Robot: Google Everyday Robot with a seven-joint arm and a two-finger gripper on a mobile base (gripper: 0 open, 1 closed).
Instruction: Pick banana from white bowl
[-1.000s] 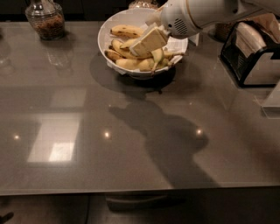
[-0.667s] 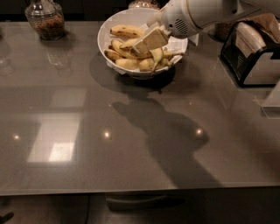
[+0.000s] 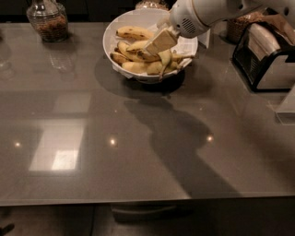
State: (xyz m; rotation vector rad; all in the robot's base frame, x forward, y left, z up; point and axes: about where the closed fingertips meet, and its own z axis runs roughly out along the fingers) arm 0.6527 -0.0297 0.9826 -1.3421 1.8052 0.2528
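Observation:
The white bowl [image 3: 109,34] stands at the back of the grey table, near its middle from left to right, and holds several yellow bananas [image 3: 133,33] with brown spots. My gripper [image 3: 156,47] reaches in from the upper right on a white arm [image 3: 203,14]. It is low over the right half of the bowl, right at the pile of bananas. A greenish banana [image 3: 164,59] lies just below and beside it. The arm hides the right rim of the bowl.
A glass jar [image 3: 46,19] with brown contents stands at the back left. A black and white appliance [image 3: 267,57] stands at the right edge, with another jar [image 3: 239,27] behind it. The glossy table [image 3: 138,152] stretches toward the front.

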